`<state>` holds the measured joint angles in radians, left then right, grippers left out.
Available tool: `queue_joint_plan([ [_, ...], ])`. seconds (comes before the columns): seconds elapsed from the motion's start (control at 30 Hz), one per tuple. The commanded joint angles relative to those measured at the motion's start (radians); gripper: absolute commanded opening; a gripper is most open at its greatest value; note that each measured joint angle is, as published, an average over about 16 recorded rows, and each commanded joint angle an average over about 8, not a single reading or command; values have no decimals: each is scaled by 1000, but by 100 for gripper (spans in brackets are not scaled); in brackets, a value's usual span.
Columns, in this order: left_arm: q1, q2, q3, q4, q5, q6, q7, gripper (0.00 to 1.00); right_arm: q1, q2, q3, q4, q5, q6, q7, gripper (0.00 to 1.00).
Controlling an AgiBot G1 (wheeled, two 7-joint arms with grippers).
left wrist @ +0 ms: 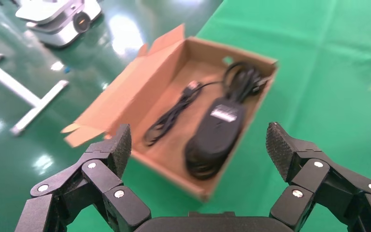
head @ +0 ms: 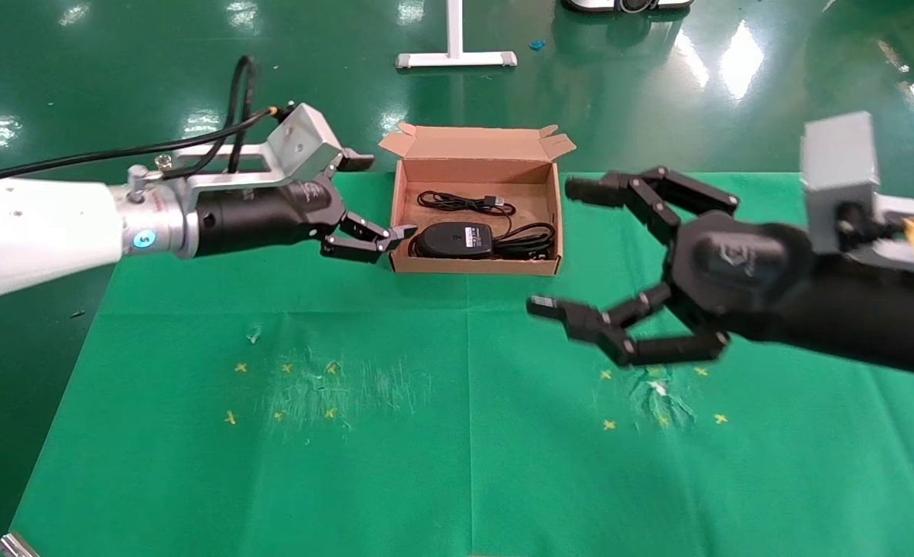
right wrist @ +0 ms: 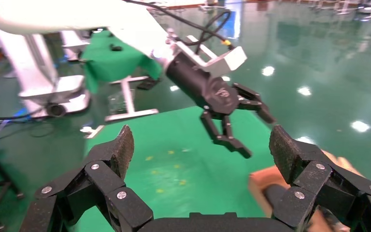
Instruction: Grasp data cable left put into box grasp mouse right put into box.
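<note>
You see the mouse [head: 454,239] lying in the box [head: 476,269], in the near part, with its white label facing up. The cable [head: 530,241] sits bunched in the near right part of the box, touching the mouse. A thin cord [head: 460,203] with a flat plug lies along the far part of the box. The box stands open at the far middle of the green table [head: 457,449], and its lid flap [head: 474,142] sticks up along the far side.

Your left gripper [head: 375,199] hangs just left of the box, right by its left wall. Its fingers [left wrist: 116,147] are spread wide and hold nothing. In the left wrist view you look past them into the box.

Your right gripper [head: 561,247] hangs above the table, just right of the box and a bit nearer to you. Its fingers [head: 580,316] are spread wide too, and they are empty.

Small yellow crosses [head: 230,418] mark the table on the near left and near right. A white stand [head: 455,56] is on the shiny green floor [head: 116,70] beyond the table.
</note>
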<state>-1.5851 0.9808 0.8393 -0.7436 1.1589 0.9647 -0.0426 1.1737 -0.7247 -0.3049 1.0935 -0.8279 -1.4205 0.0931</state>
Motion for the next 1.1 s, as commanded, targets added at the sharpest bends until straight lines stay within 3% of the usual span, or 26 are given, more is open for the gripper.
queue_joint_plan([
  [0.03, 25, -18, -28, -27, -21, 26, -7, 100, -18, 21, 5, 35, 18, -14, 18, 100],
  [0.4, 165, -119, -181, -175, -138, 172, -47, 100, -97, 112, 25, 187, 96, -74, 93, 100],
  [1.1, 432, -313, -473, -457, -362, 449, -123, 100, -98, 114, 23, 190, 98, -75, 93, 100],
])
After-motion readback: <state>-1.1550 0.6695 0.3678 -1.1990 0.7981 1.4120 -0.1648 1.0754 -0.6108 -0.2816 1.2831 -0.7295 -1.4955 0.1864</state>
